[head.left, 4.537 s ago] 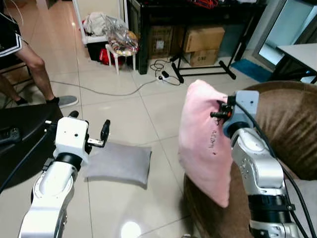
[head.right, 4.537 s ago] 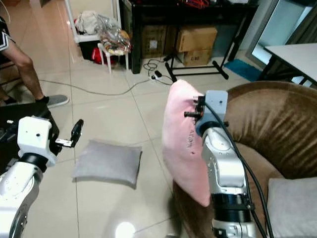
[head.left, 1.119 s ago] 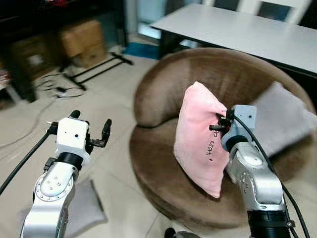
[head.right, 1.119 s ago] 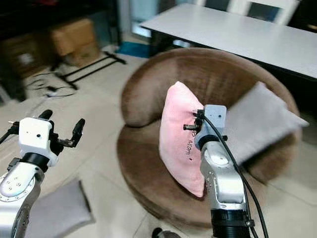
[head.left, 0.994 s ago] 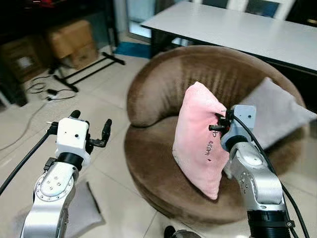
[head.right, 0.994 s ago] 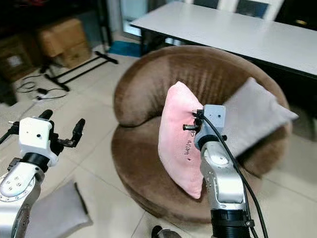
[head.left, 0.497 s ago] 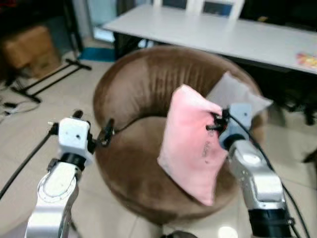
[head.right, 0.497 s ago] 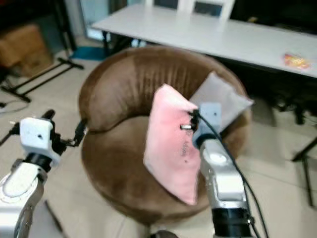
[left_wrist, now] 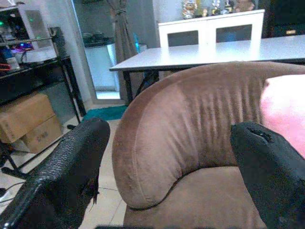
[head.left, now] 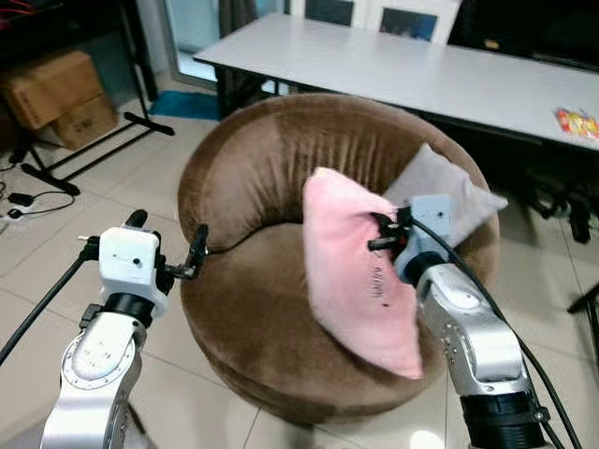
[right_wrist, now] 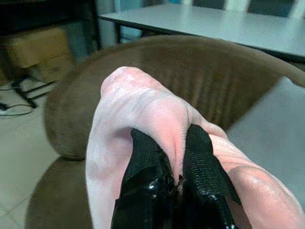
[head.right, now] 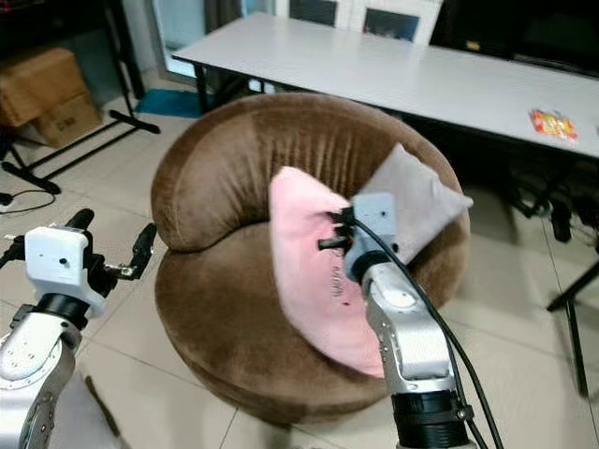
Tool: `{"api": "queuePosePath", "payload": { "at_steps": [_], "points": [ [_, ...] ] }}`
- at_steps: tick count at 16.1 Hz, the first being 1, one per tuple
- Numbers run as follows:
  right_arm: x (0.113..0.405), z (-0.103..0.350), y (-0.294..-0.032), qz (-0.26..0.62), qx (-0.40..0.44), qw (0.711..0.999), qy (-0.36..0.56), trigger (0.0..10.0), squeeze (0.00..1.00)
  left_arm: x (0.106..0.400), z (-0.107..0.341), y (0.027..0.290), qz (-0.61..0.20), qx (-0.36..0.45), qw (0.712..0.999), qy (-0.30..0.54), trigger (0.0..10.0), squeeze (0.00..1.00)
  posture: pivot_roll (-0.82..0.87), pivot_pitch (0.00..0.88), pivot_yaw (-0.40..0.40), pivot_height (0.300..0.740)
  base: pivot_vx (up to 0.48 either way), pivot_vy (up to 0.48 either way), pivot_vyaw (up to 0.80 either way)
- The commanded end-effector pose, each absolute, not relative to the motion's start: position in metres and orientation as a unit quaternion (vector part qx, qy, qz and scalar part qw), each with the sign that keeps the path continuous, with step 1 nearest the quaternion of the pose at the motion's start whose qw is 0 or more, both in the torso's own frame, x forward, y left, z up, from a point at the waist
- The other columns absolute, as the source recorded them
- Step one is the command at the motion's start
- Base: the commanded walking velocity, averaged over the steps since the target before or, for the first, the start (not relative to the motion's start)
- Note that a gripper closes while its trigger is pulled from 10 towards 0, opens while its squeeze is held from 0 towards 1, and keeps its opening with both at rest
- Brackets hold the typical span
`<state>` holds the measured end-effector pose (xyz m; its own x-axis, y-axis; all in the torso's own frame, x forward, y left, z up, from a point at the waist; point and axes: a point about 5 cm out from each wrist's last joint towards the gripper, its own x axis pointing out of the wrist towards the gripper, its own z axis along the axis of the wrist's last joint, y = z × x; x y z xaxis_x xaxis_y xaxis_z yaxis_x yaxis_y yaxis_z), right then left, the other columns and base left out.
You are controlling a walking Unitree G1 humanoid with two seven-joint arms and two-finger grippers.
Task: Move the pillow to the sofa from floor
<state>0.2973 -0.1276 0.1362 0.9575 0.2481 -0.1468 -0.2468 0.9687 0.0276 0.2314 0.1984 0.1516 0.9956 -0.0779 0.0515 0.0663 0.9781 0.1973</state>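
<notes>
Right now the right gripper (head.right: pixel 339 231) has its two black fingers (right_wrist: pixel 200 157) pressed together on a fold of the pink pillow (head.left: pixel 351 271), pinching the fabric near the upper edge so the pillow hangs upright above the seat of the round brown sofa (head.left: pixel 253 318), its lower corner close to the cushion, though contact is hard to judge. It looks light and very soft: the cloth bunches and creases at the pinch, and the body sags below it, so a grip on a gathered fold near an edge seems enough, while a shallow pinch could slip off the smooth cover. A grey cushion (head.right: pixel 412 201) leans against the backrest just behind. The left gripper (head.left: pixel 168 257) hovers beside the sofa's edge, fingers (left_wrist: pixel 71 167) spread and holding nothing
</notes>
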Motion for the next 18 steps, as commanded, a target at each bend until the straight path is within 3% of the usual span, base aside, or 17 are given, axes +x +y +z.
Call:
{"api": "queuePosePath", "payload": {
  "at_steps": [1, 8, 13, 17, 18],
  "points": [
    [0.301, 0.156, -0.127, 0.134, -0.002, 0.991, 0.03, 10.0, 0.0, 0.23, 0.157, 0.198, -0.037, 0.097, 0.994, -0.043, 10.0, 0.0, 0.05, 0.0, -0.068, 0.74, 0.292, 0.0, 0.0],
    [0.305, 0.154, -0.131, 0.111, 0.008, 0.993, 0.038, 10.0, 0.0, 0.229, 0.157, 0.199, -0.039, 0.099, 0.993, -0.041, 10.0, 0.0, 0.05, 0.0, -0.062, 0.74, 0.311, 0.0, 0.09],
    [0.306, 0.157, -0.126, 0.14, 0.011, 0.99, 0.026, 10.0, 0.0, 0.232, 0.158, 0.197, -0.045, 0.108, 0.992, -0.043, 10.0, 0.0, 0.04, 0.0, -0.049, 0.74, 0.233, 0.0, -0.41],
    [0.321, 0.167, -0.104, 0.199, 0.065, 0.977, 0.039, 10.0, 0.0, 0.225, 0.149, 0.194, -0.104, 0.116, 0.988, -0.007, 10.0, 0.0, 0.05, 0.0, -0.053, 0.74, 0.0, 0.0, 0.0],
    [0.327, 0.172, -0.087, 0.236, 0.08, 0.967, 0.05, 10.0, 0.0, 0.219, 0.148, 0.193, -0.14, 0.111, 0.984, 0.007, 10.0, 0.0, 0.05, 0.0, -0.053, 0.74, 0.0, 0.0, 0.0]
  ]
}}
